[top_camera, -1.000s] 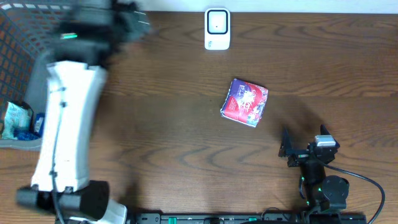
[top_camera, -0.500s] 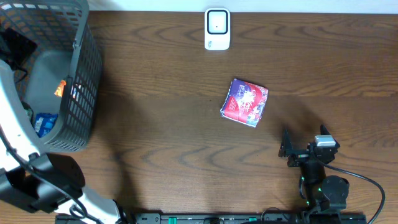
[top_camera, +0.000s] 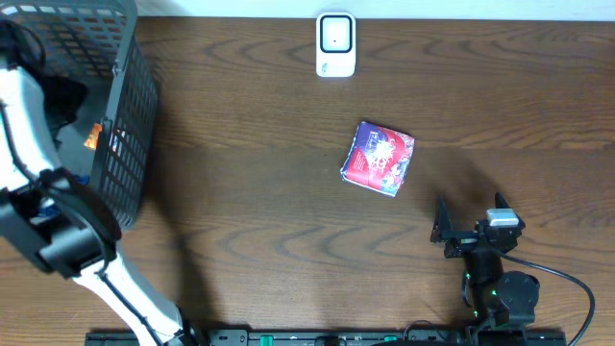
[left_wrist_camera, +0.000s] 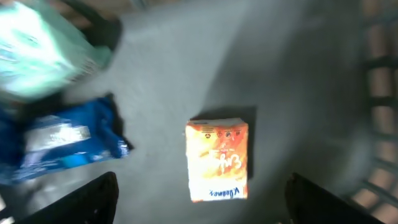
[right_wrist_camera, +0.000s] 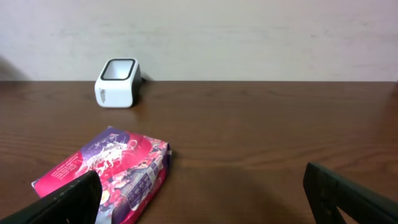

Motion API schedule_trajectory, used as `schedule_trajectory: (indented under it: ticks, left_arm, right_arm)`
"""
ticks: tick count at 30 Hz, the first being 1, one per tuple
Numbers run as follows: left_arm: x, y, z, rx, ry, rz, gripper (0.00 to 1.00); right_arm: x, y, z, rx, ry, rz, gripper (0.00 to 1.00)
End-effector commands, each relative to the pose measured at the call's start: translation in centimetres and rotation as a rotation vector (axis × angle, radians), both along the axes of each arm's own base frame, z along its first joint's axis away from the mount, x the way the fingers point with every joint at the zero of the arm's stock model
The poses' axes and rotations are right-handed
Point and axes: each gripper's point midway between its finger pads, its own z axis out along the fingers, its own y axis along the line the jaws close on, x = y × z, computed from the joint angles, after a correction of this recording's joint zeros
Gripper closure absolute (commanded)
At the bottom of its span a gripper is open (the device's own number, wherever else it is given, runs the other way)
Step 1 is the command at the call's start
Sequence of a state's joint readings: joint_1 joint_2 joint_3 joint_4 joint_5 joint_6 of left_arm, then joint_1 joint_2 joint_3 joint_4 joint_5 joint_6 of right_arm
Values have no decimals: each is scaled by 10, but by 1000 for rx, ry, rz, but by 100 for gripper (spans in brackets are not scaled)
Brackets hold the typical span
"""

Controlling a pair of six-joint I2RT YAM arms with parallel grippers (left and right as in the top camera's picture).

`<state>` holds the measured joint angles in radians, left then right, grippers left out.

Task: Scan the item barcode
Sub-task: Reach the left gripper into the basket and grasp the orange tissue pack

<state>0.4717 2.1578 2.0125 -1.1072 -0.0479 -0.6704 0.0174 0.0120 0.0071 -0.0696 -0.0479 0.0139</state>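
The white barcode scanner (top_camera: 335, 43) stands at the table's far edge, also in the right wrist view as the scanner (right_wrist_camera: 117, 83). A purple-and-red packet (top_camera: 378, 158) lies flat mid-table, just ahead and left of my open right gripper (right_wrist_camera: 205, 205), which holds nothing. My left arm reaches down into the grey mesh basket (top_camera: 130, 115). My left gripper (left_wrist_camera: 202, 211) hangs open above the basket floor. An orange box (left_wrist_camera: 217, 160) lies flat just ahead of its fingertips, untouched. A blue packet (left_wrist_camera: 62, 146) and a pale green packet (left_wrist_camera: 43, 53) lie to its left.
The basket's mesh wall (left_wrist_camera: 379, 93) rises close on the right of the left wrist view. My right arm's base and cable (top_camera: 500, 288) sit at the table's near right edge. Bare wood lies between the basket and the purple packet.
My left arm has swung away from above the table and dipped into the basket, its jaws narrowing slightly. The right arm and the purple packet have not moved.
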Motion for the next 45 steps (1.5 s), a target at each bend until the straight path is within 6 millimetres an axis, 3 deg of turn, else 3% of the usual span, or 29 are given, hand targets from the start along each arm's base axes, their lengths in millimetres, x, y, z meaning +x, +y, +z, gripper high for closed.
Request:
schedule_trajectory:
  ticks: [1,13,20,26,32,33,35,37,40,42,45]
  left_arm:
    - [6,-13,-25,-29,42,-17,20]
    - [4,-26,-80,-57,154,98,20]
    - [-10,-20,-85,-12,213,124,20]
    - [-10,-23,-88,-13,218,117,45]
    - [-11,-30,-93,-16,233,97,77]
    - [-11,-31,-93,-15,236,80,88]
    - [-10,-32,-93,-15,243,32,93]
    - [-10,-34,-88,-25,241,-4,93]
    - [-9,-33,-65,-13,218,-12,93]
    - [-6,-32,-41,6,169,-11,93]
    - [-2,-30,10,54,52,-6,93]
  right_arm:
    - [0,-3,0,-8,-1,-14,1]
    - [0,-3,0,-8,-1,-14,1]
    - [0,-3,0,-8,-1,-14,1]
    - [0,-3,0,-8,-1,-14,1]
    - [0,-3,0,-8,-1,-14,1]
    - [0,-3,0,-8,-1,-14,1]
    - [0,-3,0,-8,-1,-14,1]
    - [0,-3,0,-8,-1,-14,1]
    - [0,-3,0,-8,-1,-14,1]
    - [0,-3,0,-8,-1,-14,1]
    - [0,-3,0,-8,-1,-14,1]
